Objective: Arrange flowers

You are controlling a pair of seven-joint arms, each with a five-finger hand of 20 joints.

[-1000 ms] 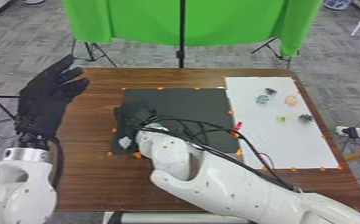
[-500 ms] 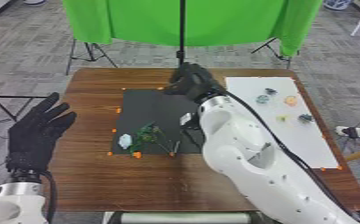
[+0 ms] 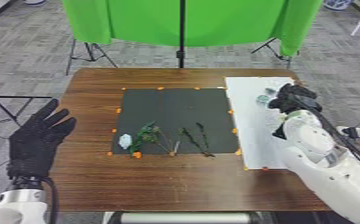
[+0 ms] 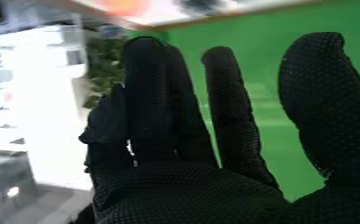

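Right hand (image 3: 294,100) is over the upper part of the white sheet (image 3: 258,152), near two small pale flower heads (image 3: 263,100). State: straight, curled round nothing, thumb set well apart from the fingers (wrist camera agrees). Beyond the fingertips, the right wrist view gives a blurred orange bloom (image 4: 123,6) and a dark bloom (image 4: 201,5). Left hand (image 3: 36,142): spread, mostly past the left edge of the counter (image 3: 159,187).

Layout: the dark mat (image 3: 172,110) carries a pale bluish flower (image 3: 125,141) at its lower left, a leafy green spray (image 3: 147,134) just beside it, and two thin dark stems (image 3: 202,136) lying apart from the spray, toward the right.

Step in hand, as judged: choosing or approaching a bloom on the sheet; arrangement looks partial.

Failure modes. (1) The hand is broad against such small blooms; lowered off-centre, it could sweep a neighbour aside. (2) Closing before the thumb is low enough would probably pinch paper or air. (3) On any return to the mat, a low wrist or loose cable might drag the stems out of line. (4) Leafy parts may snag on glove fabric and come up at release.
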